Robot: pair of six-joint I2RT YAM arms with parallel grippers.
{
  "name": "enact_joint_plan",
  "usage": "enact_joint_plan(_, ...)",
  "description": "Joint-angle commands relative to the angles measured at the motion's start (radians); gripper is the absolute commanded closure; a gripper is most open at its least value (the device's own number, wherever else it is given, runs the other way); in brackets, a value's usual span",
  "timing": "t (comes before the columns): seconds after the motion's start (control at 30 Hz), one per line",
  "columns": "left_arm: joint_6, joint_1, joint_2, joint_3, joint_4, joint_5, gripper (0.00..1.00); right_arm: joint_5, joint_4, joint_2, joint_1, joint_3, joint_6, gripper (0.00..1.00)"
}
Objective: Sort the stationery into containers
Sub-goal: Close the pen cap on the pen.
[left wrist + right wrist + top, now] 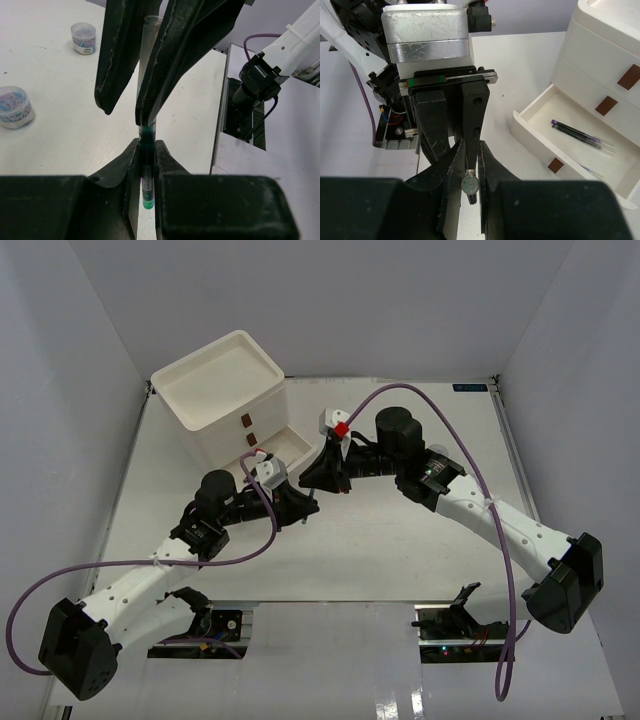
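One green pen (147,142) is pinched by the left gripper (146,155) and right gripper (471,162) together, above the desk (400,540), near the open drawer (530,112).

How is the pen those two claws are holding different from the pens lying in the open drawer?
The held pen shows green ink; the drawer pens look purple. The held pen is clamped by the left gripper and right gripper together; the drawer pens lie loose and flat in the open bottom drawer. Both are thin with see-through barrels.
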Motion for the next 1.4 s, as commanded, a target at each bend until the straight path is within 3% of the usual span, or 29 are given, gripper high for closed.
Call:
enact_joint_plan(0.0,-0.013,0.006,-0.033,0.146,0.229,-0.037,1.0,0.01,-0.213,0.057,0.03,-0.062,-0.048,0.92)
enact_joint_plan(0.5,0.01,0.009,0.019,0.284,0.26,-0.07,1.0,0.013,-0.268,0.08,0.029,-0.097,-0.077,0.92)
enact_joint_plan(1.37,0.076,0.02,-0.002,0.336,0.211,-0.073,1.0,0.065,-0.379,0.075,0.026,-0.153,-0.103,0.92)
